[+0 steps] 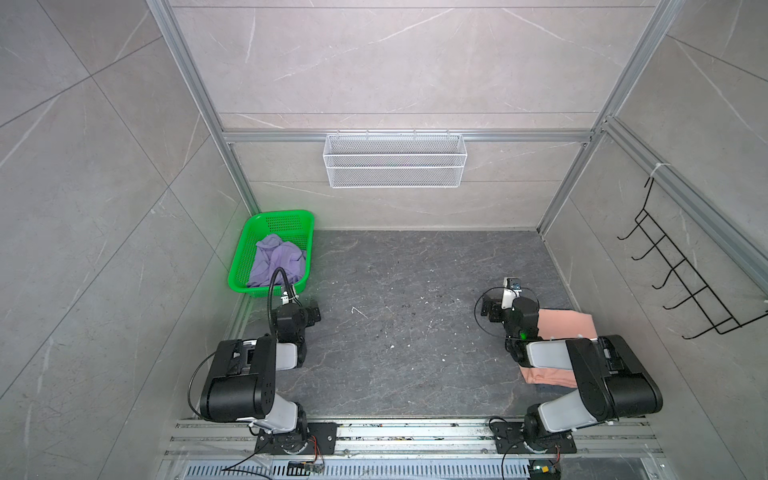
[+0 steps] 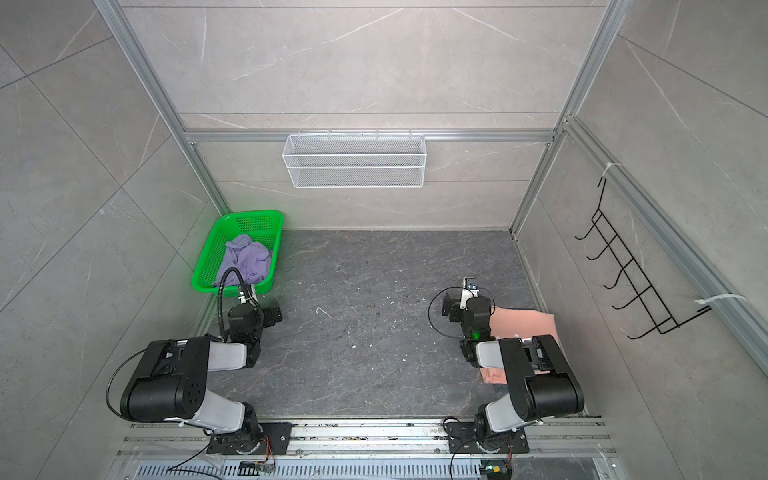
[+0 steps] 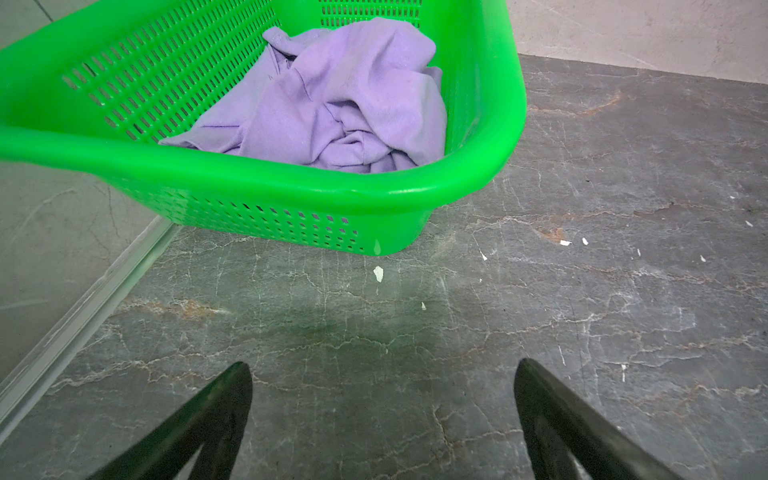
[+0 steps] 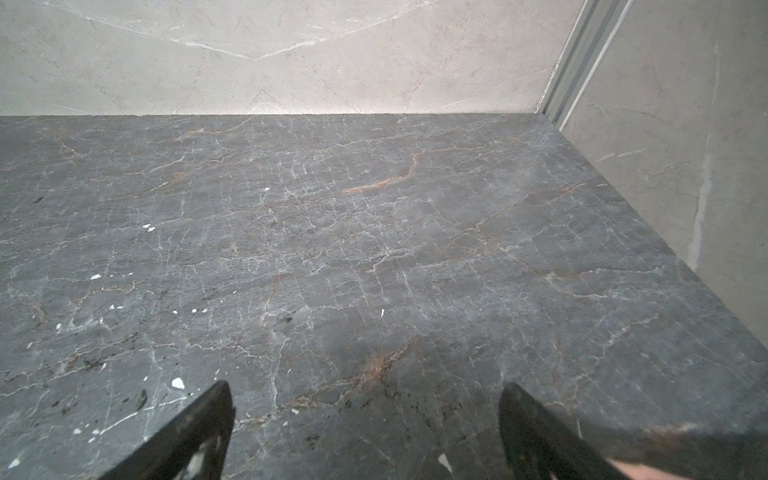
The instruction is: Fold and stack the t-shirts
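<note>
the crumpled lavender cotton t-shirt (image 3: 332,104) lies bunched in the green perforated plastic basket (image 3: 266,178) at the far left of the dark marbled table (image 3: 582,291). it looks light and limp, so a raised fold on top seems the best place to pinch. the folded peach-pink t-shirt (image 1: 565,322) lies flat under the right arm. the left gripper (image 3: 382,365), just short of the basket, and the right gripper (image 4: 365,386) both hover with jaws spread wide, holding nothing.

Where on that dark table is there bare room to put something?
The tabletop's middle is bare, from the green basket with the lavender t-shirt across to the peach-pink t-shirt, and back to the rear wall. Crowded: the basket's corner and the near right side.
</note>
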`<state>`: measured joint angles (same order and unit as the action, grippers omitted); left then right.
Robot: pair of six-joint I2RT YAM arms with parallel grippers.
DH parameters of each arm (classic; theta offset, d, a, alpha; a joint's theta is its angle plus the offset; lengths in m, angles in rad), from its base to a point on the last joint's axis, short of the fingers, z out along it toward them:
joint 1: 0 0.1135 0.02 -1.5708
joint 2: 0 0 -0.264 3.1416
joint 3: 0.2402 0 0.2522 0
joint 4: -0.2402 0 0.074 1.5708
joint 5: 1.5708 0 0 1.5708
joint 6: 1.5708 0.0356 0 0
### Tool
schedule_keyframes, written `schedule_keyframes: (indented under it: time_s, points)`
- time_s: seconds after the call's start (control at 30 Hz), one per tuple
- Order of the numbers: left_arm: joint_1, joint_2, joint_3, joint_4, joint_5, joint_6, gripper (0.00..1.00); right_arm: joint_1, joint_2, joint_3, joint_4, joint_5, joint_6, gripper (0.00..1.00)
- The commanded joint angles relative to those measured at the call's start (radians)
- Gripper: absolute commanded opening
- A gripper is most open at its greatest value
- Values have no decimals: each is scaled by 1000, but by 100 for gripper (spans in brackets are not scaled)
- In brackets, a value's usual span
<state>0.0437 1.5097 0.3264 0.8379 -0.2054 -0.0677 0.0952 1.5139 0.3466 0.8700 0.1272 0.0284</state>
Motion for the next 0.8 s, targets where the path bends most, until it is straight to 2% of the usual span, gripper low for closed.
schedule_keyframes:
  time_s: [0.0,0.77]
  points:
    - [-2,-11,20,32,7,18,100,6,-2,5,18,12,-14,99]
    - [-2,-11,20,33,7,18,100,6,2,12,6,14,-10,99]
